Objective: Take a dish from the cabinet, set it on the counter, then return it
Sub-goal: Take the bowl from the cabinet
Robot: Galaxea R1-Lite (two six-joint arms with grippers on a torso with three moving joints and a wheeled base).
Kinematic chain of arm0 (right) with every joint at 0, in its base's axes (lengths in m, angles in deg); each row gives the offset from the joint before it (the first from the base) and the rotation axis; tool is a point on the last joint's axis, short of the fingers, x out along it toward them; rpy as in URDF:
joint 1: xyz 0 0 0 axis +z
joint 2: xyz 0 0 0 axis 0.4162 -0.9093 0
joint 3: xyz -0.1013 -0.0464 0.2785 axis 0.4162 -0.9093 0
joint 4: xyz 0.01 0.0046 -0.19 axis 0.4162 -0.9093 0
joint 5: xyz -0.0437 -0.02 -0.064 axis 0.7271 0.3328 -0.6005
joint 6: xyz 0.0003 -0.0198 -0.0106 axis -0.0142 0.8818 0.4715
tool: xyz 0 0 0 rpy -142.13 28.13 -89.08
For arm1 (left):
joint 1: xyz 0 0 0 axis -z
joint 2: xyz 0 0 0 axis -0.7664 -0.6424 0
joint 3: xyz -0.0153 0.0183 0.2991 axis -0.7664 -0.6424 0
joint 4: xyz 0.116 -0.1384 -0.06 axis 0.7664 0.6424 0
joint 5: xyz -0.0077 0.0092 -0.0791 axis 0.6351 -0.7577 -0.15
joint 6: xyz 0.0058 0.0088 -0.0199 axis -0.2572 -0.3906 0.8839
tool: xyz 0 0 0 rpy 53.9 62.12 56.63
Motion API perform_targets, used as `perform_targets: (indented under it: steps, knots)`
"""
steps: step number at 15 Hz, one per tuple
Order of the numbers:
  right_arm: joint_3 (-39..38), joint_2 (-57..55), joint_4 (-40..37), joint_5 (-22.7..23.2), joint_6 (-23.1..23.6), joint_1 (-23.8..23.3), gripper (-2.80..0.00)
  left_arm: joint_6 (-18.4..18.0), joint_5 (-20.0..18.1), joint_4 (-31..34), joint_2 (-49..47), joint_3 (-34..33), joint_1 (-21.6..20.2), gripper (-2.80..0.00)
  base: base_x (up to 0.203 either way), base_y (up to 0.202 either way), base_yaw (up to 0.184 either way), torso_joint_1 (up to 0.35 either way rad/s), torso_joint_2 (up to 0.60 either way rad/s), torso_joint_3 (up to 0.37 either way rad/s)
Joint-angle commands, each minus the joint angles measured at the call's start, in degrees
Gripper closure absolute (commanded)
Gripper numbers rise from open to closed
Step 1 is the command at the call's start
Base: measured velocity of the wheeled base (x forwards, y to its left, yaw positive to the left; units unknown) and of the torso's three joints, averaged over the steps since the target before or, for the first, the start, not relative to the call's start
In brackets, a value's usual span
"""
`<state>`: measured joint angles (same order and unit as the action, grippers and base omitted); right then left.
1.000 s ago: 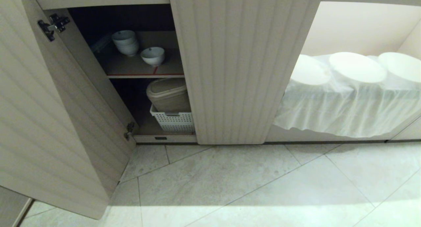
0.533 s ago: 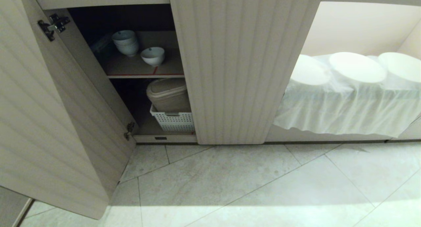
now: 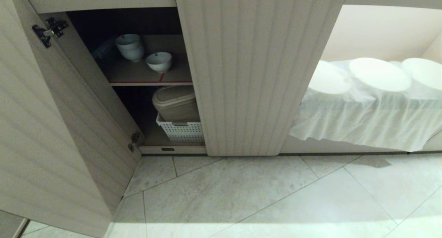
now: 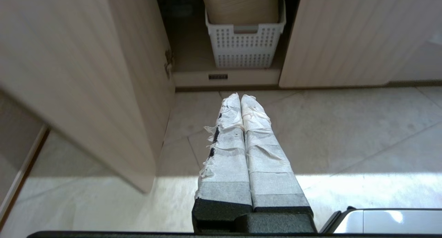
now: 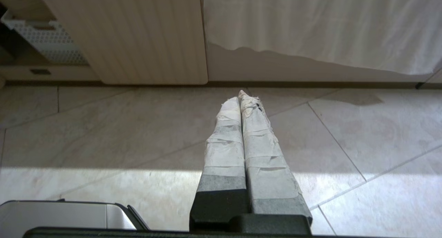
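While the cabinet (image 3: 255,72) stands with its left door swung open, the dish (image 3: 159,61) sits on the upper shelf (image 3: 152,82) beside a stack of bowls (image 3: 130,46). Neither arm has reached in: the left gripper (image 4: 240,99) and right gripper (image 5: 240,96) hang over the floor, fingers pressed together, empty. Fetching, setting on the bench and returning all appear left.

Three views, all low and facing the cabinet (image 3: 255,76) front.

The head view looks forward and down from above at the open door (image 3: 51,127), shelves and tiled floor (image 3: 259,196). Each wrist view looks along its closed fingers, near the floor; the left faces the white basket (image 4: 243,45), which all three views share.
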<state>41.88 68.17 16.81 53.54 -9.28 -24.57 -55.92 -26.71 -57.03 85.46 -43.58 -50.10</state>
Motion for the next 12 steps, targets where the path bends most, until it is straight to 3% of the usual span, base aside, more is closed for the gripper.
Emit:
perform_targets:
  steps: [1, 12]
  knots:
    - [0.0, 0.0, 0.0, 0.0, 0.0, 0.0, 0.00, 0.0, 0.0, 0.0, 0.0, 0.0, 0.0, 0.00, 0.200, 0.000, 0.003, -0.001, 0.00, 0.001]
    - [0.0, 0.0, 0.0, 0.0, 0.0, 0.0, 0.00, 0.0, -0.1, 0.0, 0.0, 0.0, 0.0, 0.00, 0.194, 0.000, 0.000, 0.002, 0.00, 0.003]
